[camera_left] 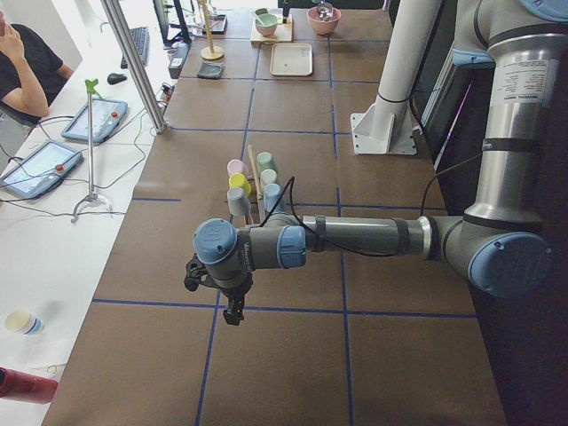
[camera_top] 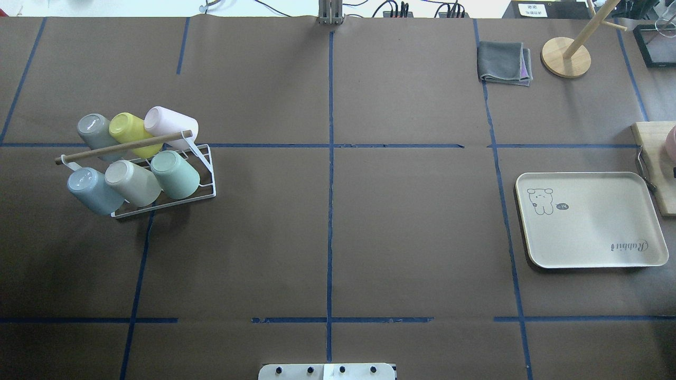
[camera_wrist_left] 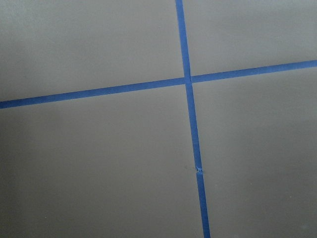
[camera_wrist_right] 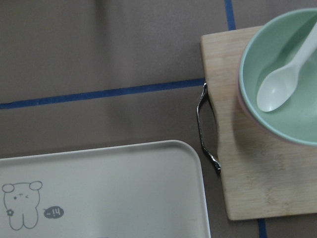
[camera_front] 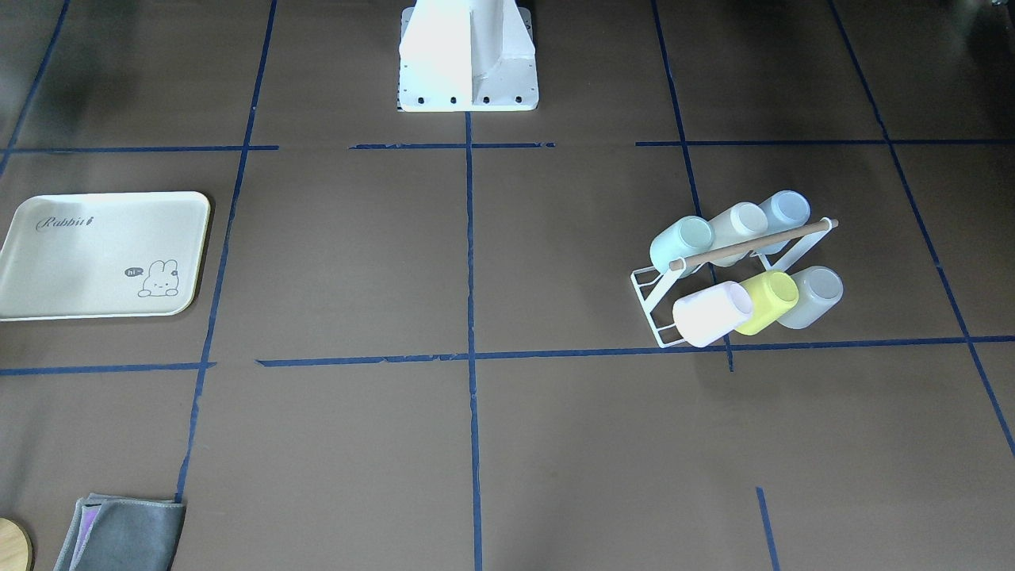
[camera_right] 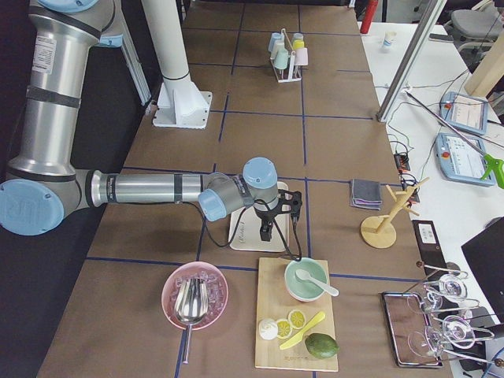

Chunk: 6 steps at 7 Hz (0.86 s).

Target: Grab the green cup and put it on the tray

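The green cup (camera_top: 176, 174) is a pale mint tumbler lying on its side on a white wire rack (camera_top: 203, 182) with several other cups; it also shows in the front view (camera_front: 682, 242). The cream tray (camera_top: 591, 227) with "Rabbit" lettering lies bare on the far side of the table, also seen in the front view (camera_front: 95, 254) and the right wrist view (camera_wrist_right: 99, 193). The left gripper (camera_left: 232, 306) hangs over bare table, short of the rack. The right gripper (camera_right: 268, 228) hovers over the tray's end. I cannot tell whether either is open or shut.
The rack also holds a yellow-green cup (camera_top: 128, 131), a pink cup (camera_top: 170, 122) and a pale blue cup (camera_top: 92, 190). A wooden board (camera_wrist_right: 257, 148) with a green bowl and spoon (camera_wrist_right: 282, 74) lies beside the tray. A grey cloth (camera_top: 504, 63) and wooden stand (camera_top: 566, 57) are beyond.
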{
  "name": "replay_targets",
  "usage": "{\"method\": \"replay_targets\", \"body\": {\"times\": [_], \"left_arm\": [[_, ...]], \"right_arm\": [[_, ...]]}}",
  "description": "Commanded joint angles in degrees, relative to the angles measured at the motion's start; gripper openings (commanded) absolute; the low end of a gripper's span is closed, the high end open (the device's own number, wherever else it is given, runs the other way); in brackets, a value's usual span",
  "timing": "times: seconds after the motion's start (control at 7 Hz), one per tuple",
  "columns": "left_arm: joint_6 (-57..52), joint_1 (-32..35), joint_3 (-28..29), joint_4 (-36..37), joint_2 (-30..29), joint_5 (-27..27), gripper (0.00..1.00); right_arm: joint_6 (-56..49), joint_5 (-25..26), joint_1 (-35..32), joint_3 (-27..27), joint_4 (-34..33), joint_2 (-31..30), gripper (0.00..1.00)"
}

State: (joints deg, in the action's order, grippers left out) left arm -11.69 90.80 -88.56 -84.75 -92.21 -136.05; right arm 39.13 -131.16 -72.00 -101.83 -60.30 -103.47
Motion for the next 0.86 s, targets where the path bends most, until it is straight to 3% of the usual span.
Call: {"method": "replay_targets", "body": {"times": [0.0, 0.43, 0.71], "left_arm": [[0.1, 0.0, -0.1, -0.1, -0.2, 0.0, 1.0], [0.2, 0.0, -1.9, 0.0, -0.1, 0.0, 1.0], [0.2, 0.0, -2.1, 0.0, 0.0, 0.0, 1.0]], "right_arm": [[3.6, 3.6, 6.9, 2.9, 4.3, -0.8, 1.0], [3.9, 2.8, 7.7, 13.6, 18.5, -0.3, 1.0], [4.0, 2.6, 8.0, 14.6, 18.5, -0.5, 1.0]]}}
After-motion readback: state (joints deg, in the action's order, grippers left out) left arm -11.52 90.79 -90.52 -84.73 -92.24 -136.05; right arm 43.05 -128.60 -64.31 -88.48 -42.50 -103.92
